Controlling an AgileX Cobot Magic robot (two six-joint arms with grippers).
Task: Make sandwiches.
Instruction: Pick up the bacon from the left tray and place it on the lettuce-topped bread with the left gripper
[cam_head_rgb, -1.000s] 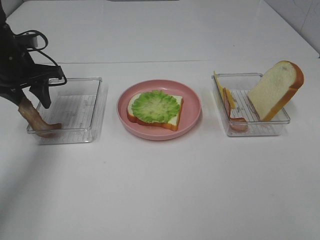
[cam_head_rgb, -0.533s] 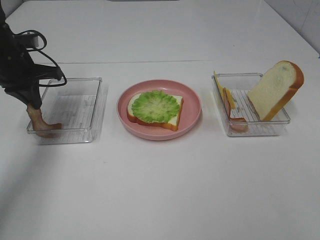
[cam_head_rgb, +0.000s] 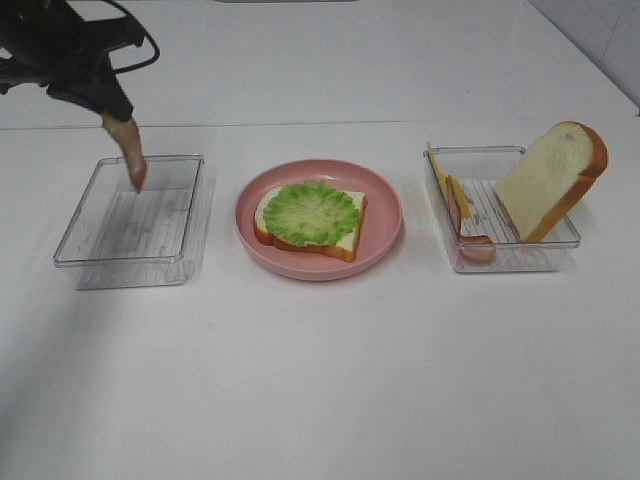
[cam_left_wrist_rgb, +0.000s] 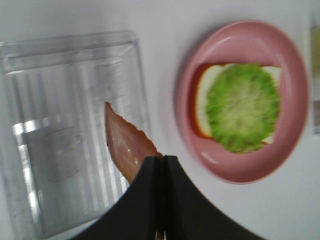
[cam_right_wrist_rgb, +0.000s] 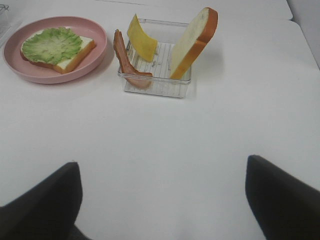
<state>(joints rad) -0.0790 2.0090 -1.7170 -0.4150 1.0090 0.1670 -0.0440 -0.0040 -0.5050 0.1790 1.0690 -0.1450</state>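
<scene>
Sandwich half built: lettuce on bread, on the pink plate.
Left tool pinches a bacon strip above the clear tray (right tool is wide apart, holding nothing). Next, I think: carry it over the lettuce, let go.

Pink plate. Ruffled green lettuce, paler centre, on white bread with orange-brown crust. Pinkish-brown bacon strip in my black left gripper. Yellow cheese, three o'clock of plate.
</scene>
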